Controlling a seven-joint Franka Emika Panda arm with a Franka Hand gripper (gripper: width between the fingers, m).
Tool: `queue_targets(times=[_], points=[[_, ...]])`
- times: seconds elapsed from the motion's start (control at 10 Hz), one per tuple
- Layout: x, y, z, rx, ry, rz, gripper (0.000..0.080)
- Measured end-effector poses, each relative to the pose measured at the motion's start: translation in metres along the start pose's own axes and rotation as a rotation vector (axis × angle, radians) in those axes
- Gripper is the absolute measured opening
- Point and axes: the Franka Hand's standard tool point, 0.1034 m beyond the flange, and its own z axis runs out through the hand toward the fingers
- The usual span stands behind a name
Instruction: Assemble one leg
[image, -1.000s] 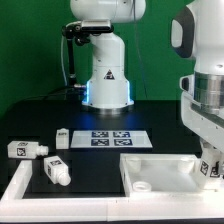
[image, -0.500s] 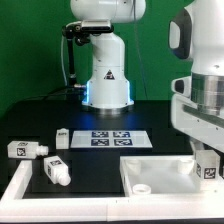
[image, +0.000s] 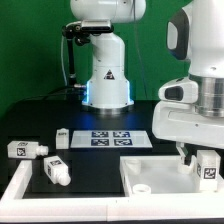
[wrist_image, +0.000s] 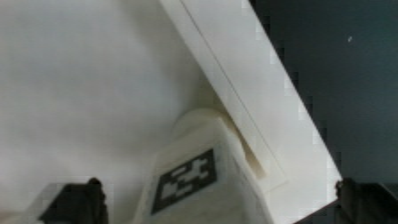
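White plastic and stubby, the leg (image: 208, 166) stands upright at the exterior view's right edge, on the near right corner of the big white tabletop (image: 150, 170), its black-and-white square tag facing the camera. In the wrist view the same leg (wrist_image: 214, 165) sits right against the tabletop's raised edge (wrist_image: 240, 70), tag (wrist_image: 187, 180) toward the lens, with the dark fingers (wrist_image: 80, 200) of the gripper (wrist_image: 222, 205) showing on either side of it at the frame's lower corners. The fingers stand apart, one on each side of the leg, and I cannot tell whether they touch it. From the exterior view the gripper (image: 195, 155) hangs just above and beside the leg, under the bulky white arm (image: 195, 90) that fills the right side of the picture. Further out, on the black table (image: 40, 125), a second leg (image: 26, 149) lies on its side at the exterior view's left, another (image: 55, 171) rests in front of it near the white rail (image: 15, 185), and a small one (image: 62, 138) stands just beside the marker board (image: 112, 138). Behind them stands the robot's white base (image: 106, 70) against a green backdrop.
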Motion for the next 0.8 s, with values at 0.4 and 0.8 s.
queue_targets(times=[0.4, 0.8], points=[[0.0066, -0.0018, 0.0019, 0.013, 0.088, -0.246, 0.0649], [0.007, -0.001, 0.0026, 0.021, 0.085, -0.064, 0.0282]])
